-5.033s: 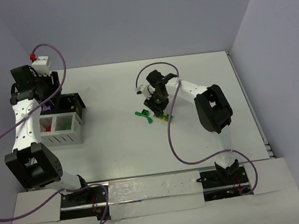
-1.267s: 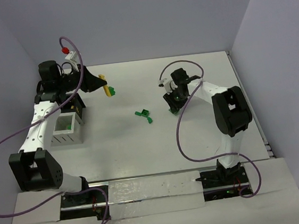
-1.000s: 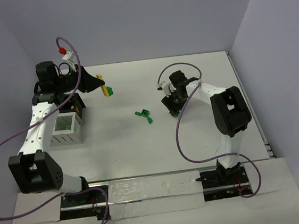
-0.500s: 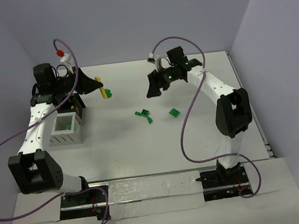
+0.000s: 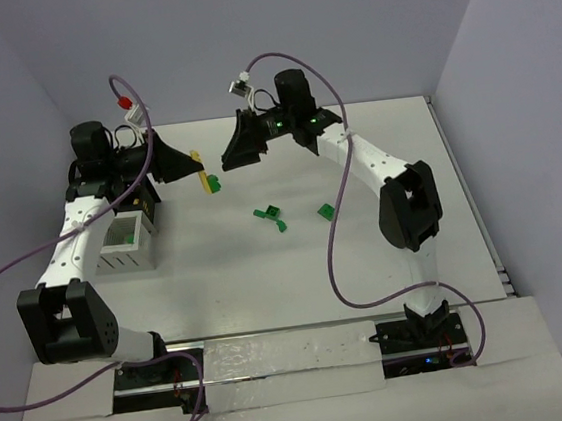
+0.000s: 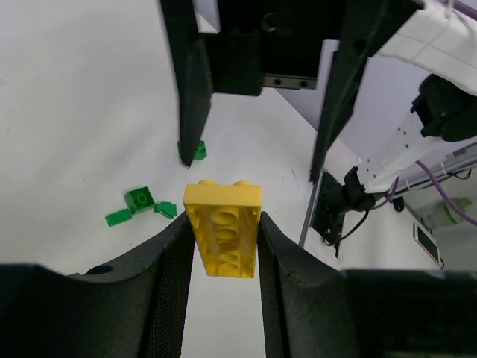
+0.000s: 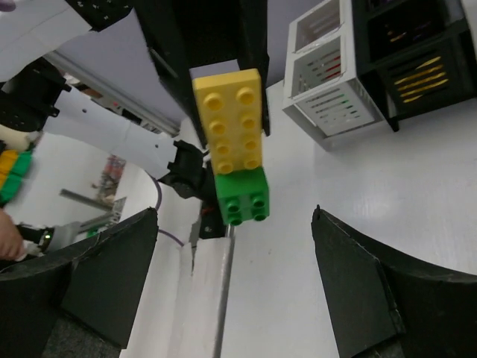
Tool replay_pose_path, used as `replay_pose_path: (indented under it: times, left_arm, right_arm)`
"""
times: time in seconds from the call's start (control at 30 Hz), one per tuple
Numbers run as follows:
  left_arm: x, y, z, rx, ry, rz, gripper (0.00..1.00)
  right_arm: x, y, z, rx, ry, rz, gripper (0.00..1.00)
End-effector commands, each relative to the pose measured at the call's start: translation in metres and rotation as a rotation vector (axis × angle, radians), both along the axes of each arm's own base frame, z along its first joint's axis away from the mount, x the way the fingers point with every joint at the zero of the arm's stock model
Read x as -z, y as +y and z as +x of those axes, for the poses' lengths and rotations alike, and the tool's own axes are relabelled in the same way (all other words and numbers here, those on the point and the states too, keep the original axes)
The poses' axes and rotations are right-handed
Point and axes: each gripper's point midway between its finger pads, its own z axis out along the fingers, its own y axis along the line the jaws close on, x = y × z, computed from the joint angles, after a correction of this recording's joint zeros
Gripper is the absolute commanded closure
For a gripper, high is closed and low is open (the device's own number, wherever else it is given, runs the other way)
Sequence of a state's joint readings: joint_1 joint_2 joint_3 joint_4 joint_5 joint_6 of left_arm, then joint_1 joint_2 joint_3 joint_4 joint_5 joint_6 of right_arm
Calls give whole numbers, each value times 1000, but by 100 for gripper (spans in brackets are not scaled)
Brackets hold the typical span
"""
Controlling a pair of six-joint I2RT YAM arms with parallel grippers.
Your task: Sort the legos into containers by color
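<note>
My left gripper (image 5: 189, 164) is shut on a yellow lego (image 6: 222, 231) held off the table. A green lego (image 7: 242, 195) is stuck on the free end of that yellow lego (image 7: 229, 123). My right gripper (image 7: 235, 280) stands wide open, facing the stack's green end without touching it. In the top view it (image 5: 233, 151) hovers just right of the stack (image 5: 204, 174). Loose green legos (image 5: 271, 214) and one more green lego (image 5: 326, 210) lie on the table. The white slatted container (image 5: 124, 243) stands at the left.
A black slatted container (image 7: 408, 52) sits beside the white container (image 7: 328, 71), under the left arm. In the left wrist view, small green pieces (image 6: 139, 200) lie on the table below the open right fingers (image 6: 190, 89). Walls close the table at the back and right.
The right gripper opened, left a green lego on the table and swung up and left to face the held stack. The left arm has moved up and away from the containers.
</note>
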State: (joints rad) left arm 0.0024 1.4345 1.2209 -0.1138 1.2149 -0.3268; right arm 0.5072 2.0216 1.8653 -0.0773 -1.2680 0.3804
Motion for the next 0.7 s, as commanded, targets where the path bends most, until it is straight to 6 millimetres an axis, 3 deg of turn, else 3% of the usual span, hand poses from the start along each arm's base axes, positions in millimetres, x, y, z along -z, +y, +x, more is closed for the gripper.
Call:
replay_pose_path:
  times: [0.0, 0.17, 0.3, 0.47, 0.67]
  left_arm:
    - [-22, -13, -15, 85, -90, -28, 100]
    - [-26, -15, -18, 93, -95, -32, 100]
    - [-29, -15, -17, 93, -103, -38, 100]
    - [-35, -16, -15, 87, -109, -46, 100]
    - [-37, -16, -12, 81, -111, -46, 100]
  right_arm:
    - [-25, 10, -17, -116, 11, 82, 9]
    - [-16, 18, -25, -130, 27, 65, 9]
    - [-4, 21, -29, -141, 16, 44, 23]
    - [9, 19, -32, -141, 26, 15, 27]
    - [11, 19, -34, -152, 18, 9, 39]
